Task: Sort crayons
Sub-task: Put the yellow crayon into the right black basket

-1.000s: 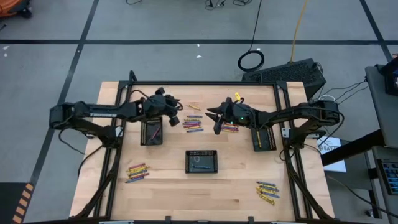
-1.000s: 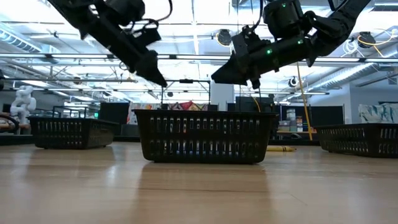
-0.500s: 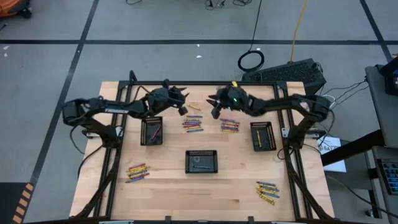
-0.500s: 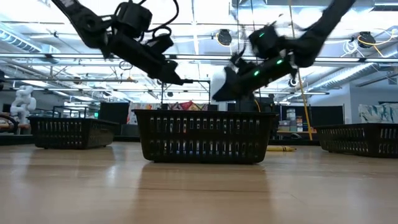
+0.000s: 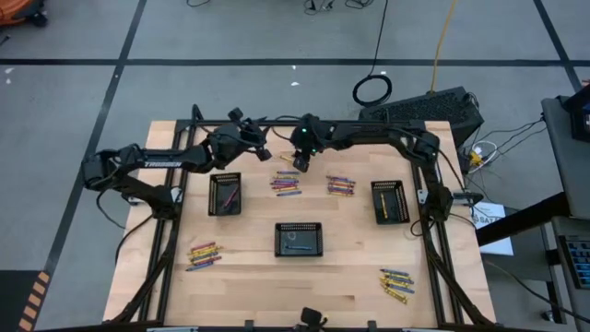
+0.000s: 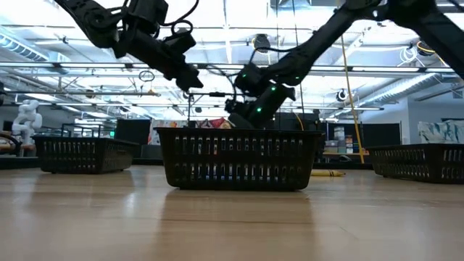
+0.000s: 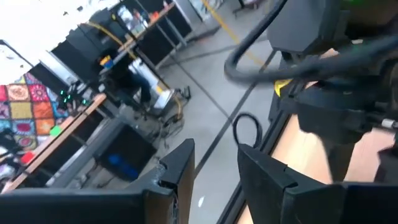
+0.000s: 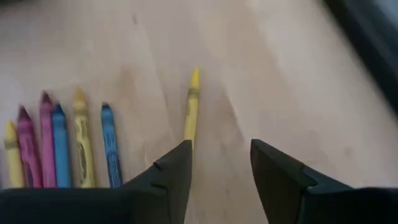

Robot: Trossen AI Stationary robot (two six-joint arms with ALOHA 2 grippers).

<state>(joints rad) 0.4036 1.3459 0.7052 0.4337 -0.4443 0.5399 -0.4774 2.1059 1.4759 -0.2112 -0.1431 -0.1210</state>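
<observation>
Crayons lie flat on the wooden table in groups: one at mid-far (image 5: 288, 183), one to its right (image 5: 340, 184), one near left (image 5: 203, 254), one near right (image 5: 396, 284). A lone yellow crayon (image 8: 191, 106) lies beside a row of crayons (image 8: 62, 146). My right gripper (image 8: 217, 163) is open and empty above the table, close to the yellow crayon; it also shows in the high view (image 5: 300, 159). My left gripper (image 7: 214, 158) is open and empty, raised at the far left (image 5: 256, 146) and facing the room and the right arm.
Three small black trays stand on the table: left (image 5: 225, 194), middle (image 5: 299, 239), right (image 5: 390, 201); each holds a crayon or two. The two grippers are close together at the table's far side. In the low view the middle tray (image 6: 238, 158) fills the foreground.
My right gripper has swung from above the right-hand crayon group toward the table's left and far edge, and has come down near the lone yellow crayon. My left gripper has moved toward the far edge and tipped upward. No crayon has moved.
</observation>
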